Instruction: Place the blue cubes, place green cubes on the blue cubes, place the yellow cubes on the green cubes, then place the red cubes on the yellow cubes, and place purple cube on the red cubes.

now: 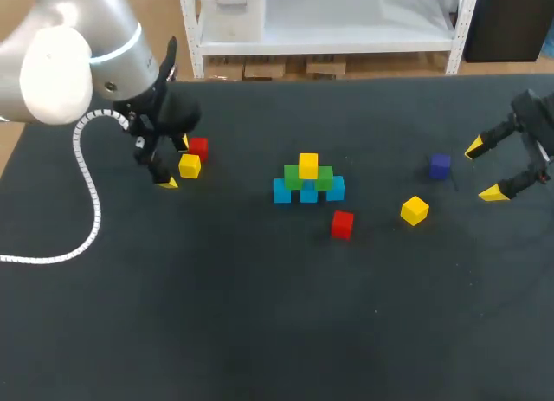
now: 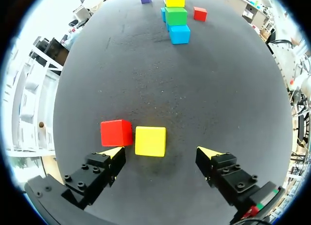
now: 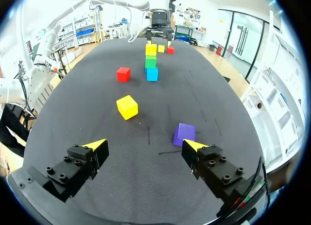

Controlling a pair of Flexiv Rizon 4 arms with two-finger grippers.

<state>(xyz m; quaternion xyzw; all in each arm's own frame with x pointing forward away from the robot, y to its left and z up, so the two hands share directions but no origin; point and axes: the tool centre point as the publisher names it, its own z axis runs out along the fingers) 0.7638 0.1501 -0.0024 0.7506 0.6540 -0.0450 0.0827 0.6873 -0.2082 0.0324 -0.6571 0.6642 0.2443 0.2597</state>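
Your left pincer is spread wide and holds nothing, low over the dark tabletop. Read the head view as a dial centred on the stack, with 12 at the far edge. This pincer sits at 9 o'clock, well apart from the stack.

In the left wrist view, the near yellow cube lies just ahead of the gap between the fingers, and neither finger touches it. The near red cube sits just beside it, at its 1 o'clock in the head view, directly ahead of one fingertip. A white coiled cable trails from the left arm onto the tabletop at 8 o'clock.

The stack has three blue cubes in a row, two green cubes on them and the top yellow cube on the green.

Your right pincer is also wide open and empty, at 3 o'clock near the tabletop's edge. The purple cube lies between it and the stack, near one fingertip but apart from it. The loose yellow cube lies between 3 and 4 o'clock. The loose red cube is near the stack at 5 o'clock.
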